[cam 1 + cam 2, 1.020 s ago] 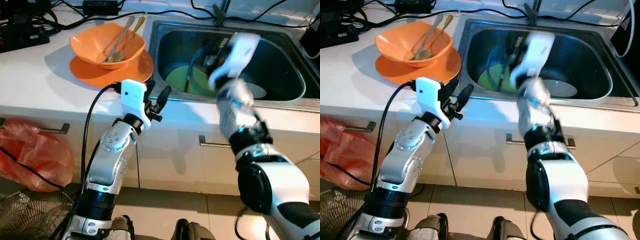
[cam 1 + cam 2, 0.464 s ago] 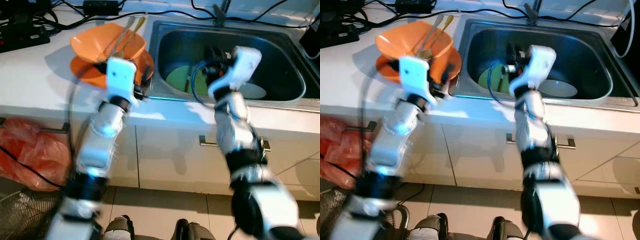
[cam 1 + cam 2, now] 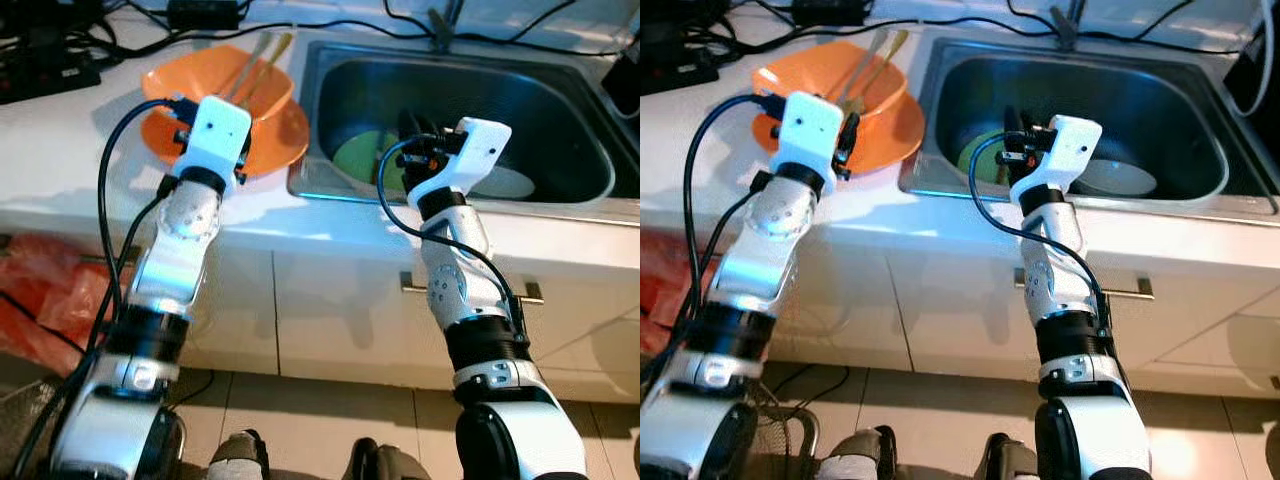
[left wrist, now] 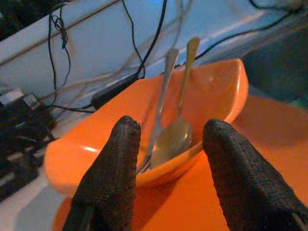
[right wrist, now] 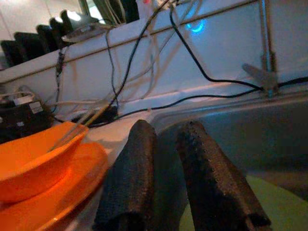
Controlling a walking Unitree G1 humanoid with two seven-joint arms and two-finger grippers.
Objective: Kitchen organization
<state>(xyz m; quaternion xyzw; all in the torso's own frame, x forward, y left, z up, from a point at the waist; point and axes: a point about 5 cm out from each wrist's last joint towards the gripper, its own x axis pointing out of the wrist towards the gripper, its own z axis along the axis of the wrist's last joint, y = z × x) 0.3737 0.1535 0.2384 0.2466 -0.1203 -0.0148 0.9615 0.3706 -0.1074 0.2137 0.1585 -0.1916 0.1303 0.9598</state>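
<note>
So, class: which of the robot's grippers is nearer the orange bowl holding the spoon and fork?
Left. The left gripper hovers open right at the orange bowl, its fingers framing the spoon and fork. The right gripper is over the sink, above the green plate.

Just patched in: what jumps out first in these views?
The orange bowl with a spoon and a fork in it, sitting on an orange plate on the white counter left of the sink. The left gripper faces the bowl, fingers open. The right gripper hangs over the sink above a green plate.
</note>
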